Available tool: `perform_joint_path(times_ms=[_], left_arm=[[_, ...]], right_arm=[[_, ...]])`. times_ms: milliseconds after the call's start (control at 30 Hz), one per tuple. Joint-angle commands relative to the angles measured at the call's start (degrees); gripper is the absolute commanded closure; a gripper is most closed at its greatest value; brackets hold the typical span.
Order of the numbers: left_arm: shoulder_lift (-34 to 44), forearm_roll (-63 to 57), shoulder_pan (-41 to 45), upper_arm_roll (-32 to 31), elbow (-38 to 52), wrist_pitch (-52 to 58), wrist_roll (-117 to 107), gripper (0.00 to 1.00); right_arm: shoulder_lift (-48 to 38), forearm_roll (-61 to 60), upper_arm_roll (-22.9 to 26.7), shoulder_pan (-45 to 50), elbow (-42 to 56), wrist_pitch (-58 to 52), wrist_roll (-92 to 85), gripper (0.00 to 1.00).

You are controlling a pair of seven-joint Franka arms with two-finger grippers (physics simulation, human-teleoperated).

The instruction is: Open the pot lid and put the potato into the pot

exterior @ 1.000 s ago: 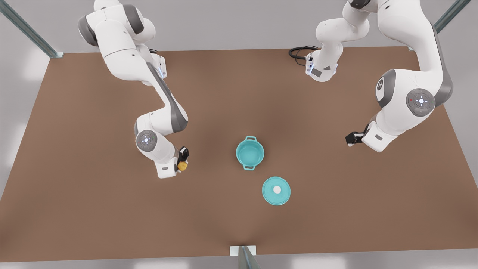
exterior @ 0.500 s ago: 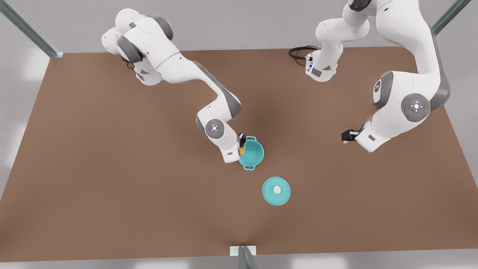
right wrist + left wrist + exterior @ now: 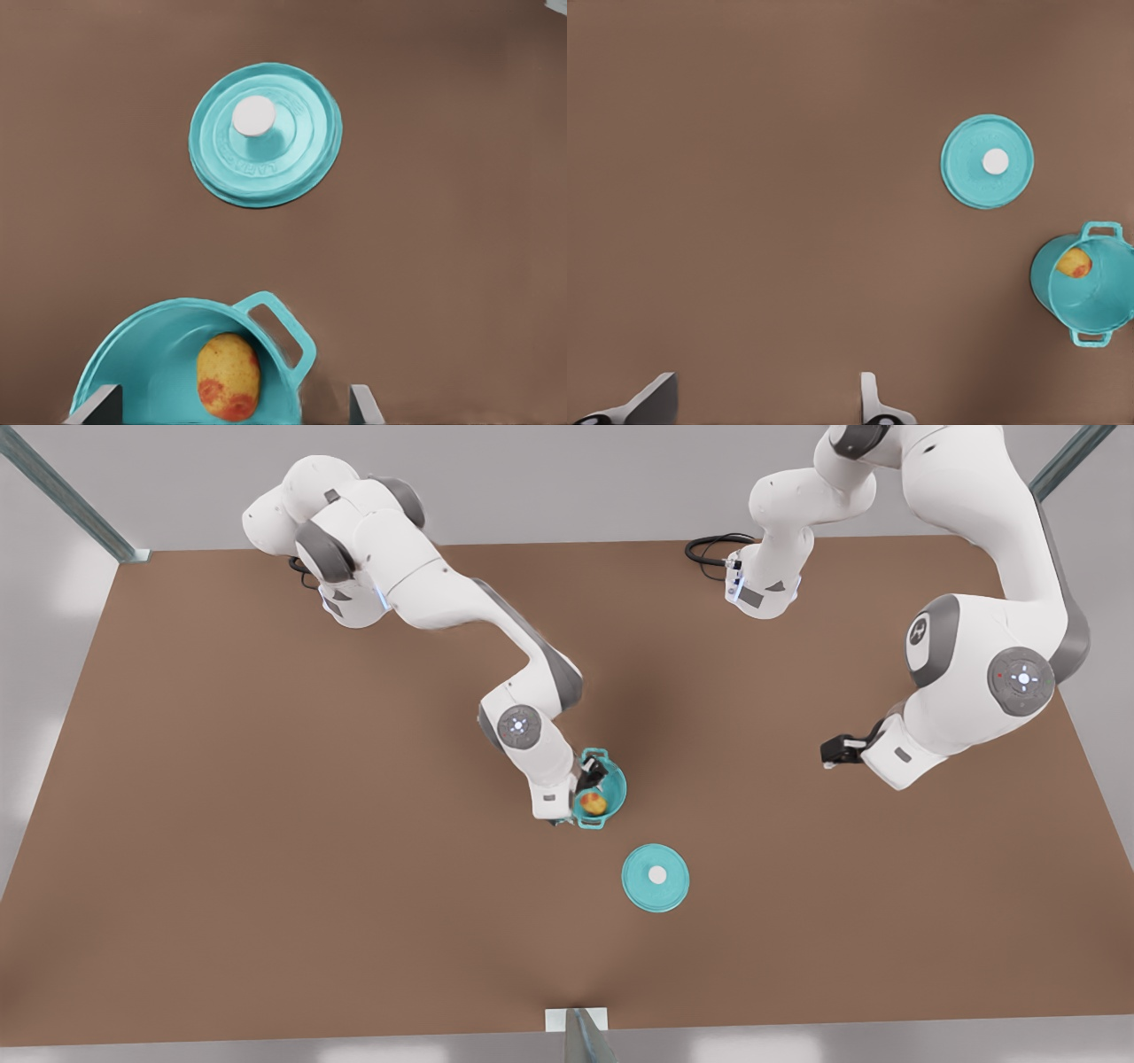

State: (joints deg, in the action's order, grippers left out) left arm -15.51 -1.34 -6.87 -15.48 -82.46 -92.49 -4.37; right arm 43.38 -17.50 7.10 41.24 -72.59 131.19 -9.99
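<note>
While the potato (image 3: 594, 804) sits inside the pot (image 3: 611, 779), nothing is holding it. It is a small yellow lump with an orange-red patch, and it lies near the pot's wall, close to one loop handle, as the right wrist view shows (image 3: 229, 376). The pot (image 3: 168, 354) is round and teal, open on top, and it stands on the brown table (image 3: 266, 868). In the left wrist view the potato (image 3: 1074, 263) is a little yellow spot in the pot (image 3: 1090, 292).

The pot lid (image 3: 655, 877) lies flat on the table near the pot, not touching it, with its white knob facing up. You can see it in the right wrist view (image 3: 292, 150) and the left wrist view (image 3: 966, 164) too.

The right gripper (image 3: 591, 775) is at the pot's rim, on the front view's left side of the pot. Its two fingers are spread apart, one finger (image 3: 96, 406) above the pot and the other out past the handle, and they hold nothing.

The left gripper (image 3: 830, 750) waits well apart from the pot, off toward the front view's right, above the bare table. Its fingers (image 3: 873, 403) are spread wide and hold nothing.
</note>
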Motion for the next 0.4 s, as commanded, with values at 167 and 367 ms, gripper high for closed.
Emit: perform_joint_path(times_ms=[167, 367], left_arm=[[-0.3, 0.6, 0.5, -0.1, 0.5, -0.1, 1.4, 0.00], [-0.3, 0.6, 0.5, -0.1, 0.5, -0.2, 1.4, 0.00]], right_arm=[[-22.7, 4.8, 12.5, -20.6, -17.6, -36.3, -4.2, 0.00], [-22.2, 6.9, 14.9, -21.8, -16.7, -39.3, -3.2, 0.00]])
